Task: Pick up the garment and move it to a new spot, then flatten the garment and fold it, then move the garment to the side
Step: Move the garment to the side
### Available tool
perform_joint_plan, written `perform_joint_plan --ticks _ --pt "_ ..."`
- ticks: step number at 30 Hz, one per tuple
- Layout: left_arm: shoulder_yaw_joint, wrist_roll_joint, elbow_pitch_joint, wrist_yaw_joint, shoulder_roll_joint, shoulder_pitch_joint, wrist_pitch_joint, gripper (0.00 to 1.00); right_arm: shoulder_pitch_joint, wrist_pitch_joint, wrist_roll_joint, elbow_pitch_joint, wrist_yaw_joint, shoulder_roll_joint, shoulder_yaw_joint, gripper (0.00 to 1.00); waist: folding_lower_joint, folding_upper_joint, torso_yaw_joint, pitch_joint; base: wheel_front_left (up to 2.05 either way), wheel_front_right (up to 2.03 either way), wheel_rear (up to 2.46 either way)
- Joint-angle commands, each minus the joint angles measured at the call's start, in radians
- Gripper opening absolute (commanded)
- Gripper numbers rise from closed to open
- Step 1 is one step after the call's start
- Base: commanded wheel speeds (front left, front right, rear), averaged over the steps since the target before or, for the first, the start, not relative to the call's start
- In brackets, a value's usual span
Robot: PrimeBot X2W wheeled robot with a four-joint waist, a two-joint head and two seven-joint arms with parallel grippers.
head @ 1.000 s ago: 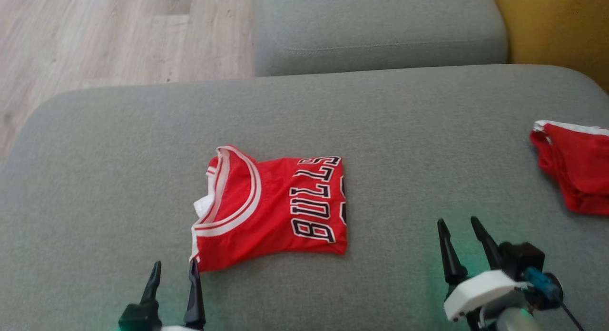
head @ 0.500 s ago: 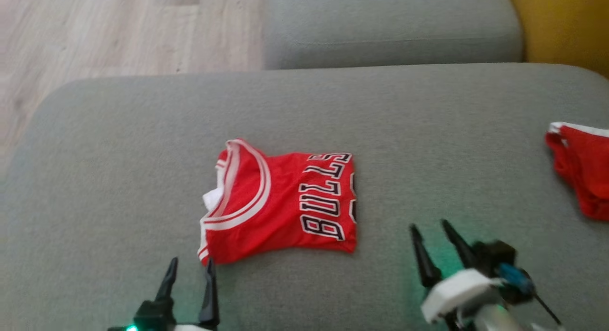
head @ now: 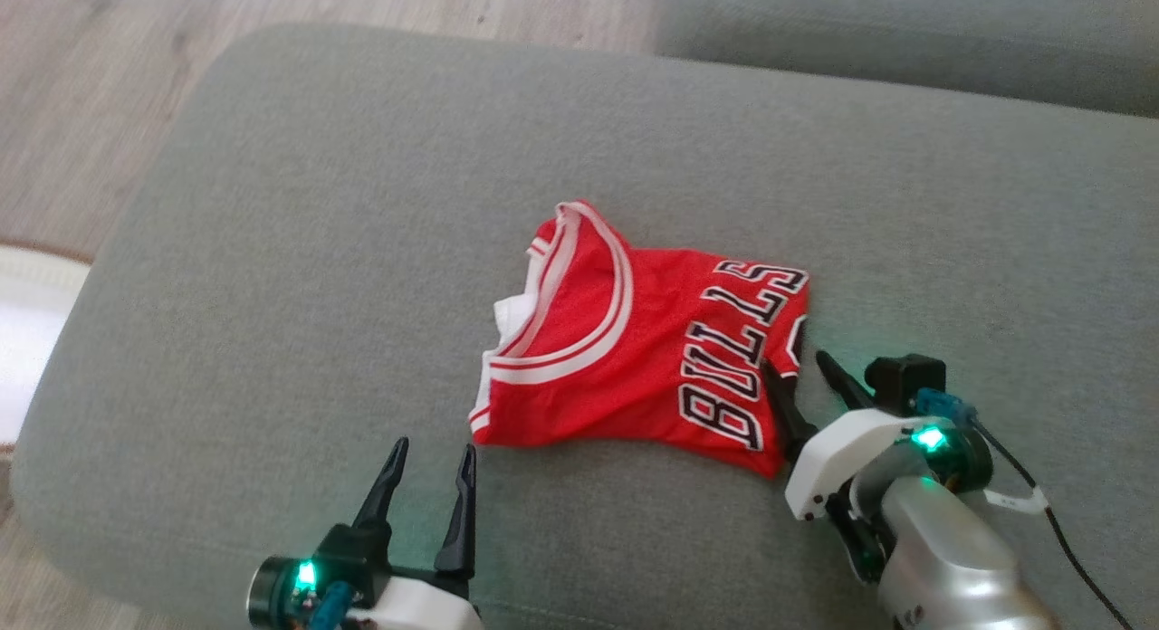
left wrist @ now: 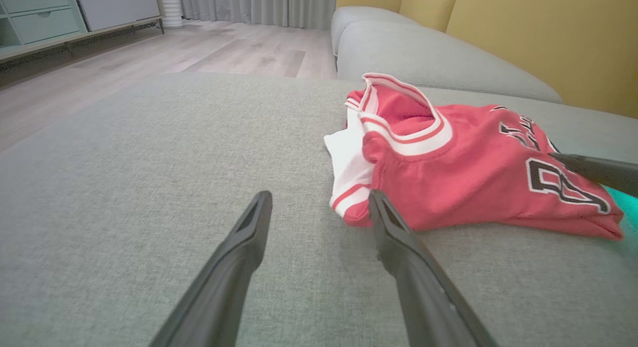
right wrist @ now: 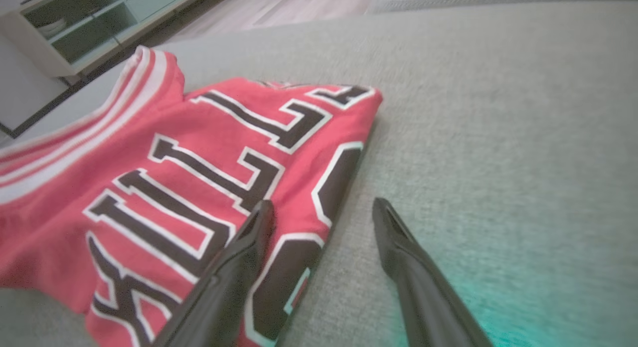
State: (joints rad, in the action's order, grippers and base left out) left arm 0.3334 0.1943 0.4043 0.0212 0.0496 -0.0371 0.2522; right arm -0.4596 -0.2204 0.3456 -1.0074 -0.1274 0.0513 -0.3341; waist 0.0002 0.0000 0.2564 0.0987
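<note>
The garment (head: pixel 634 349) is a red jersey with white trim and black BULLS lettering, lying folded on the grey cushion (head: pixel 272 250). My right gripper (head: pixel 797 367) is open, straddling the garment's right edge (right wrist: pixel 344 172): one finger lies over the lettering, the other over bare cushion. My left gripper (head: pixel 433 449) stands open just short of the garment's near left corner (left wrist: pixel 349 207), with nothing between its fingers. In the left wrist view, the white collar (left wrist: pixel 398 117) stands up a little and a right finger shows at the far right edge.
A second grey cushion (head: pixel 905 33) lies behind. Wooden floor (head: pixel 90 87) runs past the cushion's left edge, with a pale rug (head: pixel 27 322) low on the left. A yellow backrest (left wrist: pixel 523 33) and a cabinet (left wrist: pixel 50 13) show in the left wrist view.
The camera has turned, so the whole picture shifted right and up. My right gripper moved up to the garment's right edge. My left gripper stayed by its near left corner.
</note>
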Motion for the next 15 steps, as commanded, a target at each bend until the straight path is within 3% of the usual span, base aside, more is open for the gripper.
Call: perform_joint_plan --ticks 1,2,3,4,10,15 --pt "-0.02 0.008 -0.033 0.007 0.001 -0.039 0.01 1.0 -0.028 0.003 0.006 -0.003 -0.003 -0.001 -0.022 1.0 -0.0002 0.0 0.029 0.03 0.0 0.0 0.0" --pt "-0.02 0.009 -0.034 0.01 0.001 -0.041 0.01 1.0 -0.031 0.006 0.007 -0.026 -0.003 -0.001 -0.028 1.0 -0.0002 0.0 0.03 0.031 0.0 0.0 0.0" --pt "-0.02 0.011 -0.035 0.012 0.001 -0.041 0.01 1.0 -0.032 0.006 0.014 -0.043 -0.003 -0.001 -0.031 0.82 -0.0002 0.0 0.029 0.031 0.0 0.0 0.0" --pt "-0.023 0.013 -0.037 0.015 0.001 -0.041 0.01 1.0 -0.031 0.002 0.021 -0.053 -0.003 -0.001 -0.037 0.0 -0.0002 0.0 0.024 0.029 0.0 0.0 0.0" --pt "-0.031 0.02 -0.041 0.013 0.001 -0.03 0.01 1.0 -0.022 -0.036 0.052 -0.047 -0.003 -0.001 -0.042 0.0 -0.0002 0.0 -0.07 -0.003 0.0 0.0 0.0" --pt "-0.039 0.021 -0.045 0.007 0.001 -0.018 0.01 1.0 -0.003 -0.041 0.068 0.041 -0.003 -0.001 -0.014 0.0 -0.0002 0.0 -0.241 -0.033 0.0 0.0 0.0"
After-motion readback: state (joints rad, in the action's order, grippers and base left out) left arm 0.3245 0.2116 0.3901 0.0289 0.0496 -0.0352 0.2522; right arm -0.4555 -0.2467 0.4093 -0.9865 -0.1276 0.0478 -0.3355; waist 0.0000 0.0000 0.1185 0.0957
